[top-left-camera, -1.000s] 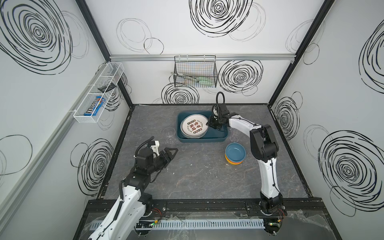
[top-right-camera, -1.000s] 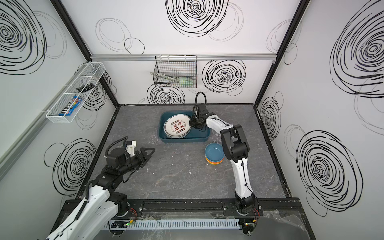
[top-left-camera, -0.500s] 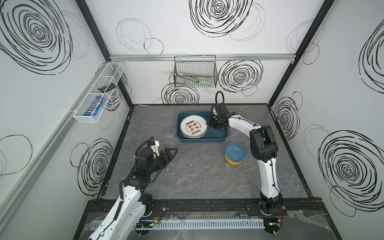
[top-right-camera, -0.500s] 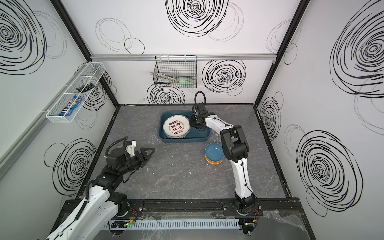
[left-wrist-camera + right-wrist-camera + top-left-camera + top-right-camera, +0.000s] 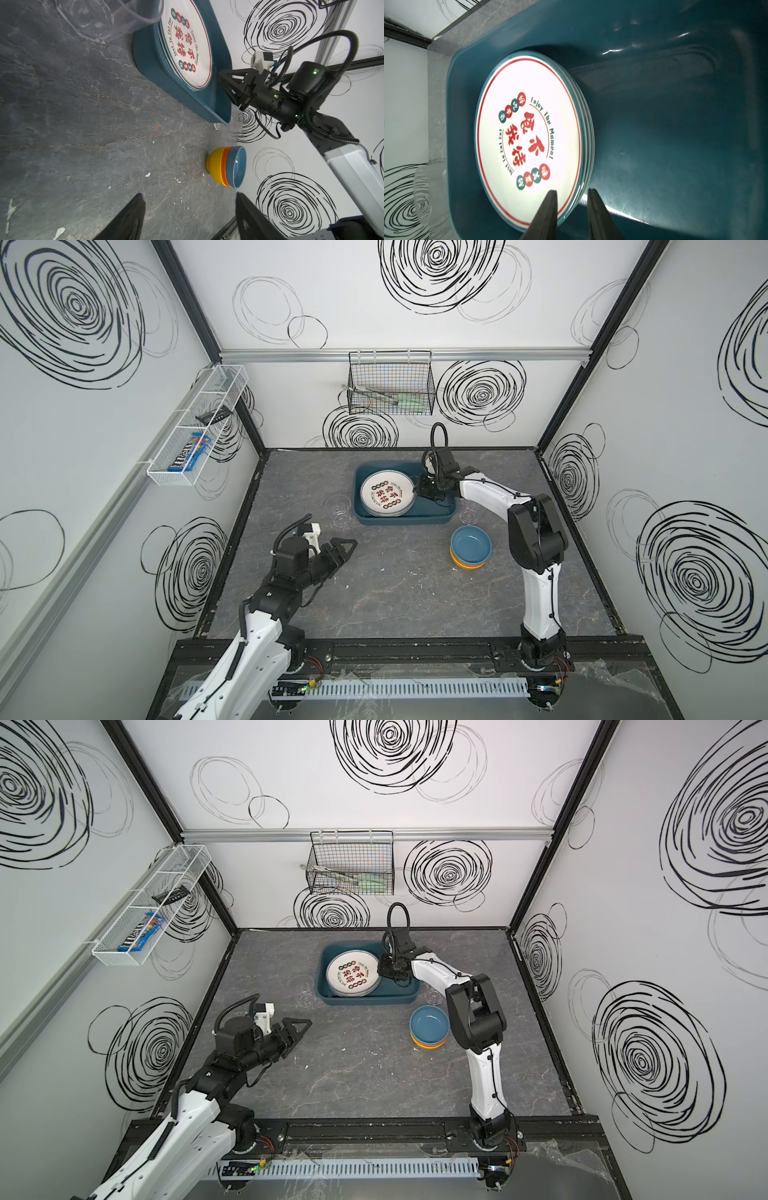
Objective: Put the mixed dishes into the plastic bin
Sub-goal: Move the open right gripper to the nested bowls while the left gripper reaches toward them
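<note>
Right gripper (image 5: 572,190) sits low inside the plastic bin (image 5: 432,519), jaws parted only narrowly and straddling the near rim of the top plate. 1 finger lies over the white face, the other beside the stack's edge, and a sliver of gap shows on each side. The plates (image 5: 386,494) lie flat in the bin's left half, so I judge the top 1 rests on the stack rather than hanging from the grip. Left gripper (image 5: 189,197) hovers over the table (image 5: 395,601) with jaws wide and nothing between them. Outside the bin are 3 nested bowls (image 5: 471,545), blue on top, then orange, then yellow. A clear cup (image 5: 340,510) stands just beside the bin's left end and another clear cup (image 5: 468,514) is by its right end. The bin's long axis runs across both top views, and its right half is bare. The bowls lie toward the robot from the bin's right corner, close to the right arm and well apart from the left, so the right arm is better placed for them. The cup at the left end is nearer the left gripper.
</note>
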`<action>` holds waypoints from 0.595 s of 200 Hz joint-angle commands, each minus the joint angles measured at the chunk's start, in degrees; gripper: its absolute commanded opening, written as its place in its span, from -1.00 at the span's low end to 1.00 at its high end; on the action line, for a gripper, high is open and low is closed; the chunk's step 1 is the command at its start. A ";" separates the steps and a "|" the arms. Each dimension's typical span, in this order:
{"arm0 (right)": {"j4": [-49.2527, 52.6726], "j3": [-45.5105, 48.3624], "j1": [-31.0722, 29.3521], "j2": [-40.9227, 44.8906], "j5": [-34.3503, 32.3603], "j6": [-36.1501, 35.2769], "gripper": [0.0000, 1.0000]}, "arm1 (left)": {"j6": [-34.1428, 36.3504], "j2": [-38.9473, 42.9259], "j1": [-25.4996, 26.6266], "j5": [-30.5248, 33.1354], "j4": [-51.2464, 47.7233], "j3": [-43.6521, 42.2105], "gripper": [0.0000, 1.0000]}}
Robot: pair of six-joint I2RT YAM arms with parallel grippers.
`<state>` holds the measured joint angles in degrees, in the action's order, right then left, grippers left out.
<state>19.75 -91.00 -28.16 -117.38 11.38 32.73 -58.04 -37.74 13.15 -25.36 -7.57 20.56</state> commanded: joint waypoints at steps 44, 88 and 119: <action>-0.12 10.34 -1.13 14.65 -1.89 -2.73 -0.32 | 6.62 -3.47 5.32 4.77 -2.90 6.74 0.46; 2.26 17.37 -1.21 22.01 -0.70 -3.72 -0.32 | 8.99 -8.17 10.71 5.66 -1.82 10.02 0.46; 2.12 23.06 -1.28 28.52 -0.41 -4.21 -0.28 | 10.34 -11.39 14.66 6.66 -1.13 12.26 0.46</action>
<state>20.32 -71.02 -29.10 -93.95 10.59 29.63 -50.26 -47.42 25.36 -20.43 -10.55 29.85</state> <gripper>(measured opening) 0.352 0.732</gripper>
